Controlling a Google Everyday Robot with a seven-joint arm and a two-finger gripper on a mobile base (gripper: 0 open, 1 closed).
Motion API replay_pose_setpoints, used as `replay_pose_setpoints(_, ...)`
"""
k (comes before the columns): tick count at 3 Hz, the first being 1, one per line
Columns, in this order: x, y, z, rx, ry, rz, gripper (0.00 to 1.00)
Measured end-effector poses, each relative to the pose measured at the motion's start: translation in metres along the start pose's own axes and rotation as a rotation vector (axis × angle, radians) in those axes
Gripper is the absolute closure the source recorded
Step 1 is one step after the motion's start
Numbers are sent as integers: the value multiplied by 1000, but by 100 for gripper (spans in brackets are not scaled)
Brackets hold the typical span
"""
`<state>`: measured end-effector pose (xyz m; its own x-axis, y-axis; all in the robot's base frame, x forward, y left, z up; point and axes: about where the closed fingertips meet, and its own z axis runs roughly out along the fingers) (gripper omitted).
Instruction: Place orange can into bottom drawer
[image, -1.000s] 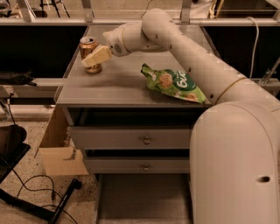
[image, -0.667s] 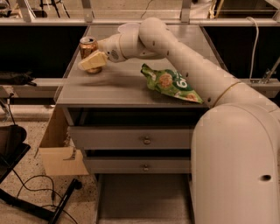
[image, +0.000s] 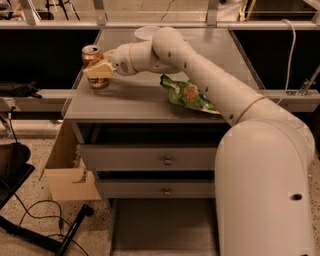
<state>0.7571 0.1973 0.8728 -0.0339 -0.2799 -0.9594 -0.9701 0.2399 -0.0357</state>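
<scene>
The orange can (image: 93, 56) stands upright near the left edge of the grey cabinet top (image: 135, 102). My gripper (image: 99, 70) reaches in from the right at the end of the white arm, and its pale fingers (image: 98, 70) lie across the front of the can, hiding its middle. The bottom drawer (image: 162, 227) is pulled out below the two knobbed drawers, and its flat grey floor shows.
A green snack bag (image: 187, 95) lies on the cabinet top right of centre. A white bowl (image: 146, 32) sits at the back, partly behind the arm. An open cardboard box (image: 65, 170) stands left of the cabinet. Cables and a black stand leg (image: 70, 232) lie on the floor.
The gripper has moved left along the cabinet top and now sits against the can, covering its middle. The can has moved a little left; the bag and the drawers have not moved.
</scene>
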Motion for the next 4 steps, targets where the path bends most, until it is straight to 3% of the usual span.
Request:
replay_pose_setpoints(1,0,0,0,0,0,0,96)
replay_pose_setpoints(2,-27,7,-14,-4,41,-46,100)
replay_pose_setpoints(3,-71,32,-55,12,73,-90,100)
replay_pose_setpoints(4,-121,95,-132,86,116,-144,100)
